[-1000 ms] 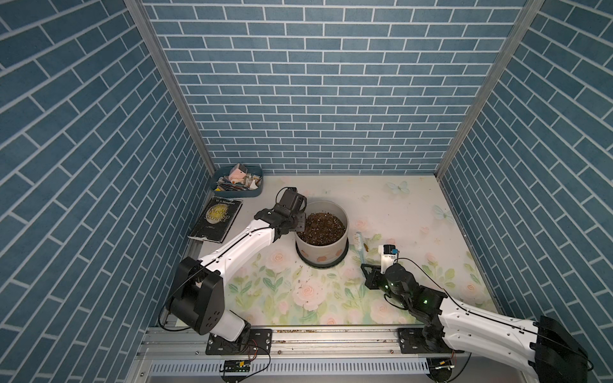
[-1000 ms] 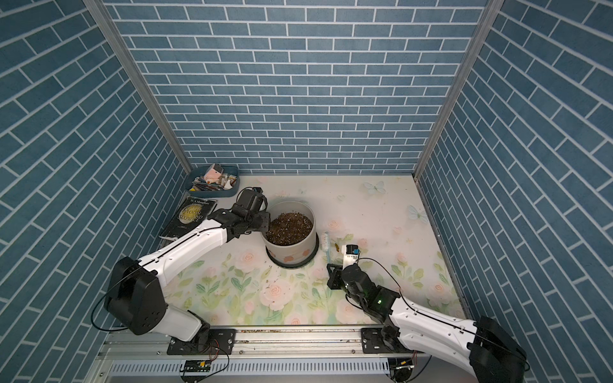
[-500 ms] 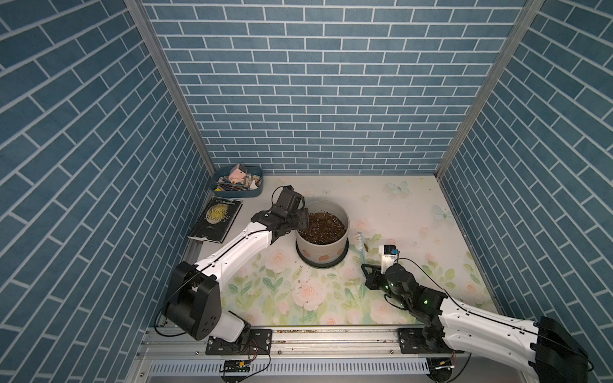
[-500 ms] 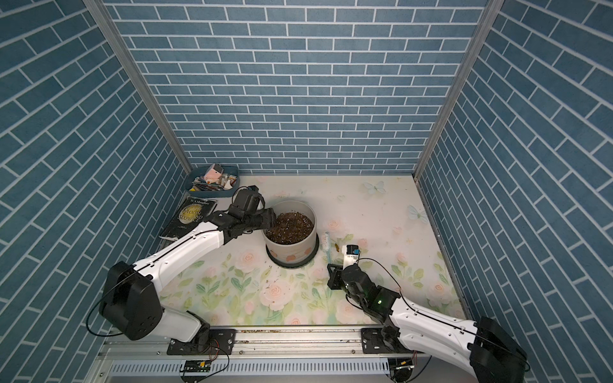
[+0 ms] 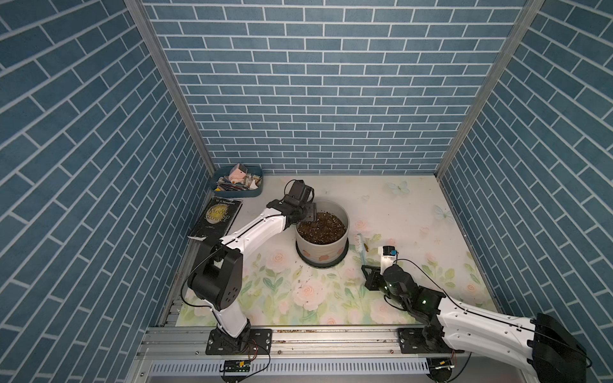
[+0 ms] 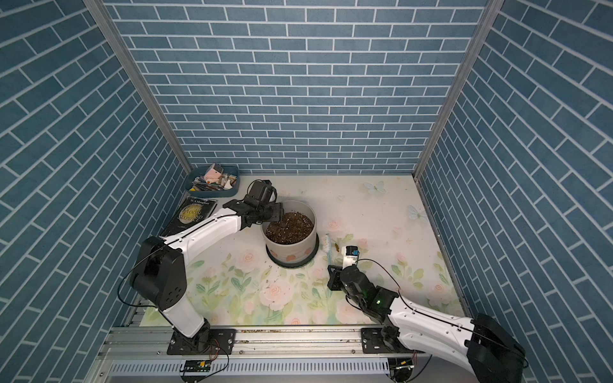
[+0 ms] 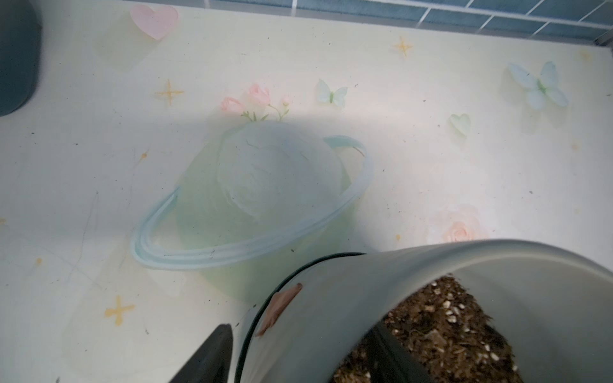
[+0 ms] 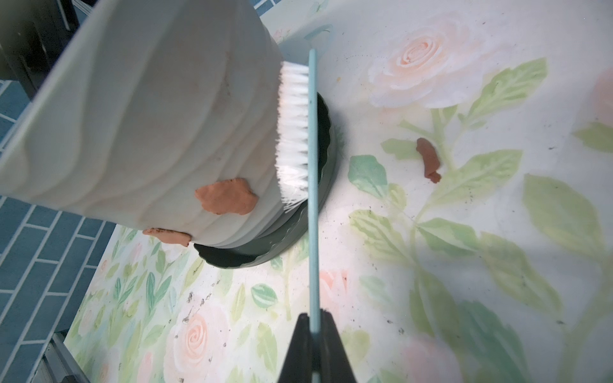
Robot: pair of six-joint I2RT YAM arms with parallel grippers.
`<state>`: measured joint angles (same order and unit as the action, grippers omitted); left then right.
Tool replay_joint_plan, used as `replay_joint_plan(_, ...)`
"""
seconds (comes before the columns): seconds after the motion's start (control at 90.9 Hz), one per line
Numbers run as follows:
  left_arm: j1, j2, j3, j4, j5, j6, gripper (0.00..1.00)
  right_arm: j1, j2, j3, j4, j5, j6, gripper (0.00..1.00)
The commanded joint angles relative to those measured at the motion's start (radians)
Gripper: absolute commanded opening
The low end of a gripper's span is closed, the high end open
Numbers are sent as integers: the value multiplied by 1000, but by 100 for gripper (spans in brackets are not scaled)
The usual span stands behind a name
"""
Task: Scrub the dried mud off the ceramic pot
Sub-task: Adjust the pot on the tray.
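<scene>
Pot [image 5: 321,243]: pale grey, filled with soil [image 5: 321,227], standing on a black saucer [image 8: 265,252] near the middle of the counter [image 5: 414,212]. It is in the same spot as a second ago.
Left gripper [image 5: 309,217]: at the pot's 10 o'clock rim. A second ago you had it clamped there. Now the jaws stand apart, one finger [image 7: 212,354] outside the wall and the other over the soil, holding nothing.
Meaning: as I read it, the pot is unbraced, so brush pressure could slide or turn it. Regrip before you scrub on, or use the release to turn fresh mud toward the brush.
Right gripper [image 8: 313,318]: unmoved, closed tight on the brush [image 8: 313,199] handle.
Brush: at the pot's 3 o'clock, bristles [image 8: 293,132] just clear of the wall.
Mud [image 8: 227,195]: one patch on the wall just beside the bristle tips. A second patch [image 8: 167,236] sits at the wall's foot, and a third patch [image 7: 280,306] low on the wall by the left gripper. A loose flake [image 8: 429,159] lies on the counter at the brush's 3 o'clock.
Progress: part done, by the look of it, with several patches left.
Hidden: the pot's 12 o'clock wall in both top views. The left fingertips are cut off in the wrist view and the inner finger is blurred. The pink marks [image 5: 321,257] on the 6 o'clock wall are too small to tell mud from print.
</scene>
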<state>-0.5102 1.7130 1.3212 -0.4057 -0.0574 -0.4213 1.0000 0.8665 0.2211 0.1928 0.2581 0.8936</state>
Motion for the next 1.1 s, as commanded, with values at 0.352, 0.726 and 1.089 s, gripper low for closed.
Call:
replay_joint_plan(0.352, 0, -111, -85, -78, -111, -47, 10, 10, 100, 11, 49, 38, 39, 0)
replay_joint_plan(0.726, 0, -231, -209, 73, 6, -245, 54, 46, 192, 43, 119, 15, 24, 0)
replay_joint_plan(1.089, 0, -190, -61, -112, -119, -23, 62, 71, 124, 2, 98, 23, 15, 0)
